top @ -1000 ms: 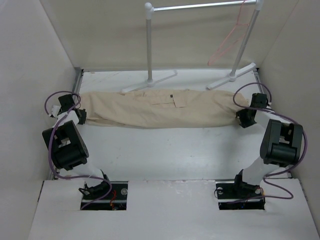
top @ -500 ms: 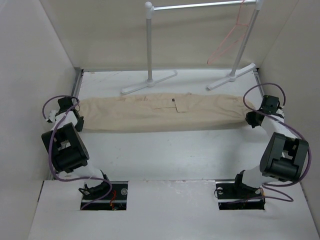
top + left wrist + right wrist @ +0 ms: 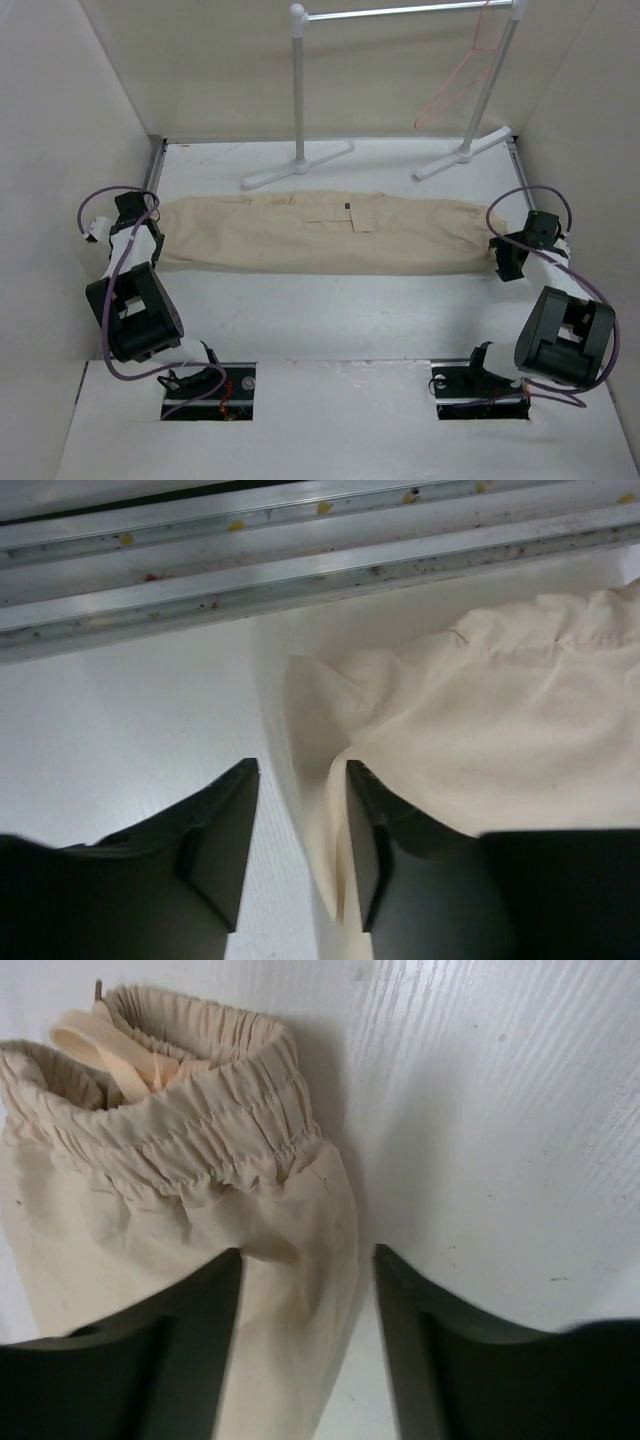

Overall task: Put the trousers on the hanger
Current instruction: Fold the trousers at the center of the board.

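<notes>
While the trousers (image 3: 320, 232) lie flat mid-frame on the tabletop (image 3: 330, 300), left pincer (image 3: 300, 770) and right pincer (image 3: 307, 1253) stand open, gripping nothing, so next, I judge, comes taking hold of the cloth again.

You are looking at bare table (image 3: 330, 305) stretching between the trousers (image 3: 320, 233) and the arm bases, leaving wide passage there. Behind the cloth, the rack's feet (image 3: 300, 165) are crowding its far edge and narrowing that strip. The hanger (image 3: 446, 88) is dangling beside the right post (image 3: 495, 80), possibly touching it. At the left end, an aluminium rail (image 3: 300, 555) is blocking the way just beyond the left gripper (image 3: 300, 770).
</notes>
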